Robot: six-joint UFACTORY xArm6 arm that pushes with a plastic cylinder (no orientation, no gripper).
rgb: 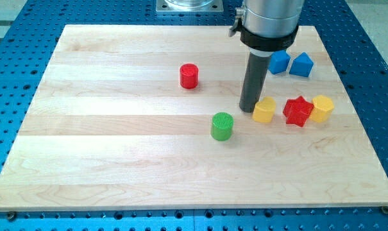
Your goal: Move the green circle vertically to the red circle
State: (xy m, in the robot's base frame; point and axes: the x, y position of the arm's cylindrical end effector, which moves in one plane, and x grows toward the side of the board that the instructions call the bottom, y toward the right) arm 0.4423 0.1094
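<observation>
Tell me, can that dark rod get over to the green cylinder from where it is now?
Probably yes. My tip sits up and to the view's right of the green circle, with bare board between them. The yellow block lies on its other side, out of the way.

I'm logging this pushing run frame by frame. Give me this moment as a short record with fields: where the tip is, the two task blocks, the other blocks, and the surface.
tip: my tip sits at the left edge of the yellow block, up and right of the green circle, clear of it
green circle: near board centre, upright
red circle: up and left of the green circle
other blocks: red star, second yellow block, two blue blocks at the view's right
surface: wooden board
</observation>
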